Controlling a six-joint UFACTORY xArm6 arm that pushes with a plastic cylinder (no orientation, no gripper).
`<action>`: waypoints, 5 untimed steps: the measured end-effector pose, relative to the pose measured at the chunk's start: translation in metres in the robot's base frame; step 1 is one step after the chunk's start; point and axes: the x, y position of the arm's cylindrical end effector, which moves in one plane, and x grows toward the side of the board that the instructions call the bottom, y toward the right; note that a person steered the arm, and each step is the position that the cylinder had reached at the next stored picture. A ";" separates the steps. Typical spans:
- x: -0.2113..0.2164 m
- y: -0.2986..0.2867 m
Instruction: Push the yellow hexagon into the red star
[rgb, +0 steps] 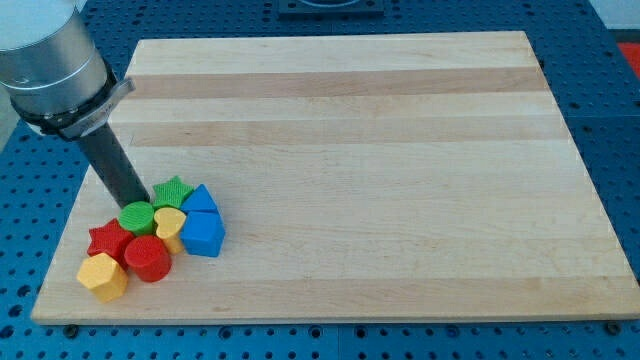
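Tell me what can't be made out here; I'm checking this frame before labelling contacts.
- My tip: its very end is hidden behind the green cylinder, camera view.
- Red star: partly covered by the yellow hexagon and red cylinder; whether hexagon and star touch is unclear.
- Green star: lower part hidden by the yellow heart.
- Arm: cut off by the view's top-left edge.

My tip (141, 203) sits at the upper left edge of a tight cluster of blocks near the wooden board's (400, 150) lower left corner, touching the green cylinder (136, 216). The yellow hexagon (102, 276) lies at the cluster's bottom left, against the red star (108, 241) just above it and beside the red cylinder (148, 258). A yellow heart (169, 224), a green star (174, 189) and two blue blocks (203, 233) fill the cluster's right side.
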 end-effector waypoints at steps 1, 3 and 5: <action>0.007 0.000; -0.025 -0.030; -0.012 -0.078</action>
